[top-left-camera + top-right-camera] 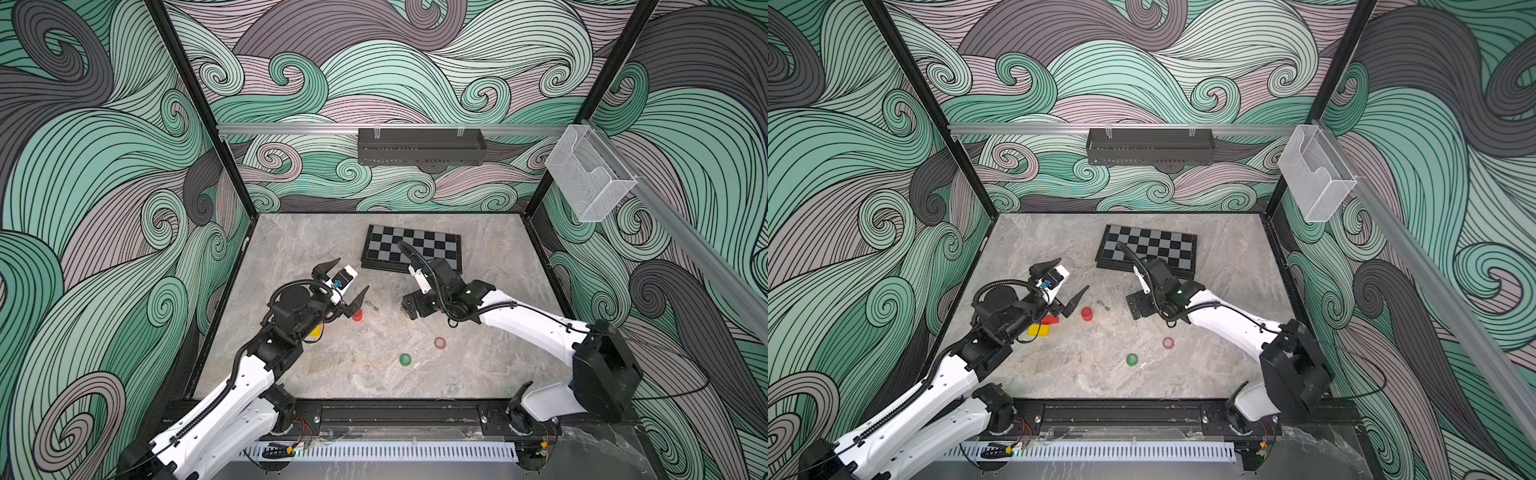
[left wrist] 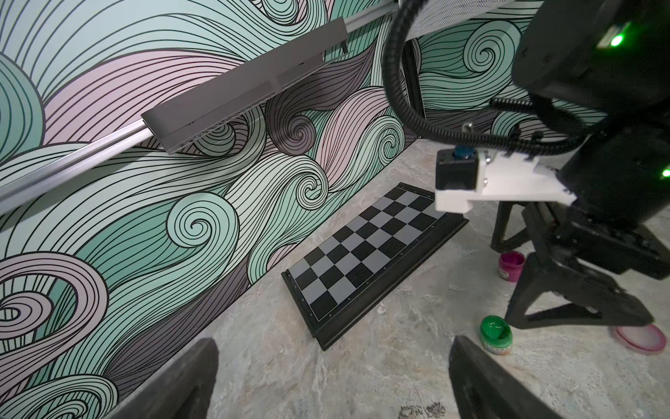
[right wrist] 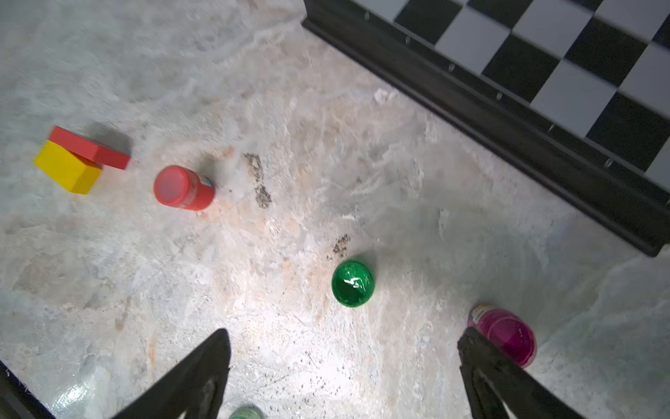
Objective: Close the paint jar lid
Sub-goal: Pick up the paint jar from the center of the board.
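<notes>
Top views, jars: only the red jar shows, capped, just beside the left gripper. The right gripper hides the others.
Top views, loose lids: two, the green lid and the pink lid, lying flat on the table.
Left wrist, left fingers: spread wide, empty.
Left wrist, open jars: the green jar and the magenta jar stand upright by the right gripper.
Right wrist, right fingers: wide apart, holding nothing.
Right wrist, count: three jars, two blocks, one chessboard.
Handling, judged: the lids look light, thin, rigid and slick, so pinch one across its rim. The open jars hold wet paint and are probably easy to tip.
</notes>
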Motion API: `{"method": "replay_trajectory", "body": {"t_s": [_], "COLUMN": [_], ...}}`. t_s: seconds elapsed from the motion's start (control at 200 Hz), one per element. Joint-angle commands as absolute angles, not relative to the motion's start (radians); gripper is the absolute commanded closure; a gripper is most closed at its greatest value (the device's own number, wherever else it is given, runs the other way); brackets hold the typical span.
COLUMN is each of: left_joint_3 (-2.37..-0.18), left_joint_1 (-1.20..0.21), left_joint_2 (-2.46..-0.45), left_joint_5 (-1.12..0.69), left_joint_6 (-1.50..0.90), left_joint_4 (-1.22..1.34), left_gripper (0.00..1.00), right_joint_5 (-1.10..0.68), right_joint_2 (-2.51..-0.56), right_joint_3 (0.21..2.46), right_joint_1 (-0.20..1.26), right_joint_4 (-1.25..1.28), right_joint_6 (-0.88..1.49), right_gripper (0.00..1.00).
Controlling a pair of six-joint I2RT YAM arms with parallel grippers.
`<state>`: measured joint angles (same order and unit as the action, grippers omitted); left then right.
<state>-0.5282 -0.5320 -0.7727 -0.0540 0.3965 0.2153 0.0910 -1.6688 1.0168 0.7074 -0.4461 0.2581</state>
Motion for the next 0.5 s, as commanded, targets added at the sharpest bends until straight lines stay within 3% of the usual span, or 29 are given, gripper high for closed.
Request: {"method": "replay_trajectory", "body": {"t_s": [0.0,0.175,0.495], "left_joint_3": [-0.588,-0.662,-0.686], "left_joint_1": [-0.531,-0.531,-0.531], "left_joint_2": [-0.789,-0.826,-0.868], "left_joint_5": [-0.012,0.100,0.096], "left_joint_6": [0.325,0.178,0.154], "left_joint_4": [0.213,0.136,0.112], "left_gripper": [0.01,0.01,0.01], "right_joint_5": [0.072,0.052,0.083], "right_joint_2": [-1.735,-1.800,-1.906], "right_joint_3": [1.078,1.117,1.181], "right_joint_1": [0.706,0.708,0.728], "right_joint_4": [-0.534,-0.546,-0.572], "right_joint_6": [0.311,0.331,0.336], "right_gripper": [0.09,0.18,0.27]}}
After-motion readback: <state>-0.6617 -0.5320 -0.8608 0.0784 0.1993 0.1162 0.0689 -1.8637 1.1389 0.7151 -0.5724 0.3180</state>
